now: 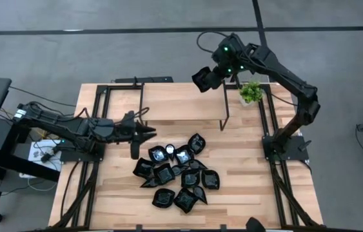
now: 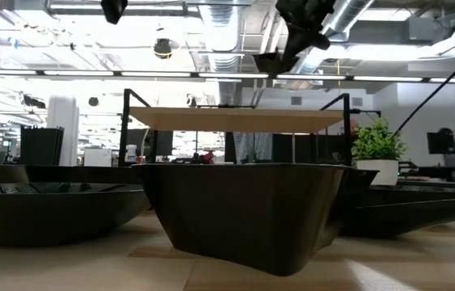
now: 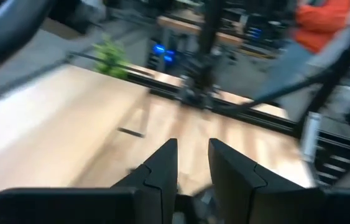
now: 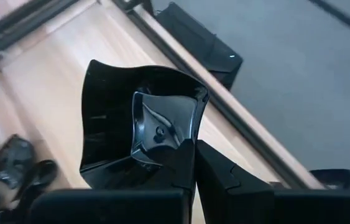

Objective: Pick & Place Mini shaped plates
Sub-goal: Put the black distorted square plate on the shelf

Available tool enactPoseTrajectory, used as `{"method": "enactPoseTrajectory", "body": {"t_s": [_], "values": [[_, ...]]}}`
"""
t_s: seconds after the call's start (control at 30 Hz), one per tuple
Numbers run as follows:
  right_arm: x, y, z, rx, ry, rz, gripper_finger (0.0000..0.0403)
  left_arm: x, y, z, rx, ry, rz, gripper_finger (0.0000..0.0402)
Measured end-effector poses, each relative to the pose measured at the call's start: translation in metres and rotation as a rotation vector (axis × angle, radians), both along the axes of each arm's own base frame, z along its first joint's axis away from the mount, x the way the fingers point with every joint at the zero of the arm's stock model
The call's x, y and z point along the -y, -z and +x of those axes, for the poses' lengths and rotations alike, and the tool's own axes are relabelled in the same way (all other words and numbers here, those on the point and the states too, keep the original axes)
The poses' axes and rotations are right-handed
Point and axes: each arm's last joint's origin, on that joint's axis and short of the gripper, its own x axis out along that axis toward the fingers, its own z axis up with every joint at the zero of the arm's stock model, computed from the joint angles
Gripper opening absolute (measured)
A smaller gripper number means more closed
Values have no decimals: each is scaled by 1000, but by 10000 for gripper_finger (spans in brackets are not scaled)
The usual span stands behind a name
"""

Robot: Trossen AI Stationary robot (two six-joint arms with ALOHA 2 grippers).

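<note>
Square black plate [image 4: 138, 118] fills right wrist view, rim pinched in right gripper [image 4: 194, 163], fingers closed tight on it. Gripper and plate held high above raised shelf [image 1: 181, 102], near its back edge; green plant [image 1: 251, 91] just beside. Left gripper [image 1: 147, 132] high over table [image 1: 245, 187], fingers a narrow gap apart, nothing between. Pile of black plates [image 1: 178, 173] well below both grippers.
</note>
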Motion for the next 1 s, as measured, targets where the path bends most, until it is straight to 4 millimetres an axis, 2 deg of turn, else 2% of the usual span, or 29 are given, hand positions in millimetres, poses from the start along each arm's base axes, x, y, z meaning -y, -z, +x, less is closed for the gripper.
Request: {"method": "enactPoseTrajectory", "body": {"t_s": [0.13,0.37,0.8,1.0], "values": [[5,0,-3,29,24,43,6,-2,0,0,3,-61,16,92],[11,4,-3,36,71,80,6,-2,0,0,4,-63,17,92],[42,65,23,-189,114,268,6,-2,0,0,5,-63,13,92],[47,74,19,-237,117,330,6,-2,0,0,4,-63,13,92]]}}
